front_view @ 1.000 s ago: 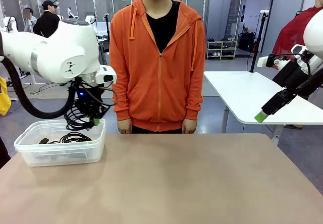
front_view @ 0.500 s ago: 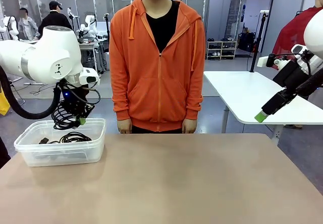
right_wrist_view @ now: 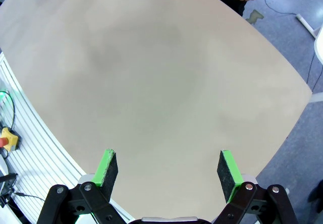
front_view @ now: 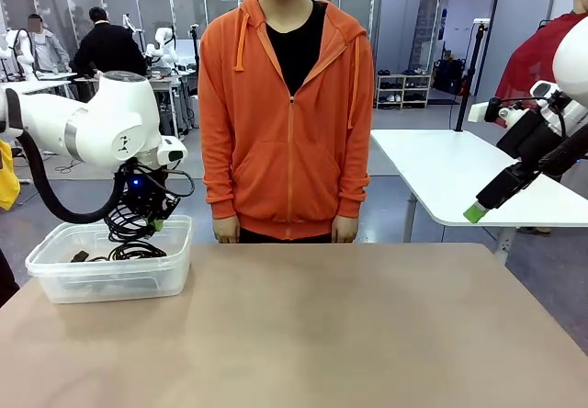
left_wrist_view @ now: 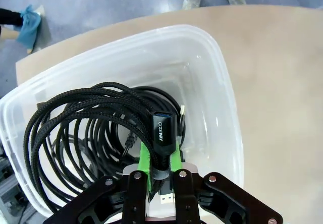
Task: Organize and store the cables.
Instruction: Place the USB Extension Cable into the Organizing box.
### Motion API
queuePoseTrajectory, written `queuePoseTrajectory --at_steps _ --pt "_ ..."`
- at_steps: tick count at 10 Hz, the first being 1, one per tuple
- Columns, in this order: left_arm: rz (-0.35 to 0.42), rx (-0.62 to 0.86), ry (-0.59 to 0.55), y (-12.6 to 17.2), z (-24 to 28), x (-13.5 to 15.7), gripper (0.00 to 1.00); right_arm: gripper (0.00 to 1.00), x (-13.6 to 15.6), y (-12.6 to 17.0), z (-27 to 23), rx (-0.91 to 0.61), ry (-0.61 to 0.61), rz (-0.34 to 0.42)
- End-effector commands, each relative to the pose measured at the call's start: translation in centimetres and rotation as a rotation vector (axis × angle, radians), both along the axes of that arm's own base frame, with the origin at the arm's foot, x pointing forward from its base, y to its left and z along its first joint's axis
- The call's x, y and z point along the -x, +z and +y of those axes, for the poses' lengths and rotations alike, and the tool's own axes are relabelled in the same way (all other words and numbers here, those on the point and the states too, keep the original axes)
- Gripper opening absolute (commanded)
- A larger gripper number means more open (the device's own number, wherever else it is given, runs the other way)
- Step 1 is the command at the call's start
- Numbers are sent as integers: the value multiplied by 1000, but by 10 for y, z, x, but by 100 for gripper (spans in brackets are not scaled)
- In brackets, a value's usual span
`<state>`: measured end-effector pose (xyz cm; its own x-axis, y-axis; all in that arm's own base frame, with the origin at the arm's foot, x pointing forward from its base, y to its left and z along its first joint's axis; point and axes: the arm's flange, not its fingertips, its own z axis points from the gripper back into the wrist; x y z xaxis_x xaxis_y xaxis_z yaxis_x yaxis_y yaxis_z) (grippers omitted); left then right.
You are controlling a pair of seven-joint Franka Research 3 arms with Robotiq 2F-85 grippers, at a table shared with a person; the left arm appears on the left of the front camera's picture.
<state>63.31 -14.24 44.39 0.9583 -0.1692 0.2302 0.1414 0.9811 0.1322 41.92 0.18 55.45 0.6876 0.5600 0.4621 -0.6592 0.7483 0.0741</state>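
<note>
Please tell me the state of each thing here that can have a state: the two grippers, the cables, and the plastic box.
Left gripper: shut on a coiled cable, above the box.
Held cable: coiled, hanging over the box.
Other cables: coiled, lying inside the box.
Clear plastic box: open, no lid, on the table.
Right gripper: open, holding nothing, above the table.

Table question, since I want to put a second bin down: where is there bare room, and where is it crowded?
The table is bare from the clear bin at its left rear corner across to the right edge, and forward to the near edge. Crowding is at the bin: coiled cables lie inside, and the left tool hangs over it shut on a cable plug. The right tool is open.
</note>
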Motion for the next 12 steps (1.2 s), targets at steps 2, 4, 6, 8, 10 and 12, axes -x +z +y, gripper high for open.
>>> queuePoseTrajectory --at_steps 2,4,6,8,10,12 --pt "4 17 101 -16 1 -22 17 100 0 1 1 -9 -16 3" --pt "18 2 135 -29 0 -28 25 100 0 1 1 -9 -16 3" --pt "42 9 157 -29 0 -25 39 100 0 1 1 -9 -16 3" --pt "40 28 172 -26 0 -26 51 100 0 1 1 -9 -16 3" --pt "28 31 186 -21 -2 -25 63 100 0 1 1 -9 -16 3" --pt "32 68 193 -17 -8 -22 74 100 0 1 1 -9 -16 3"
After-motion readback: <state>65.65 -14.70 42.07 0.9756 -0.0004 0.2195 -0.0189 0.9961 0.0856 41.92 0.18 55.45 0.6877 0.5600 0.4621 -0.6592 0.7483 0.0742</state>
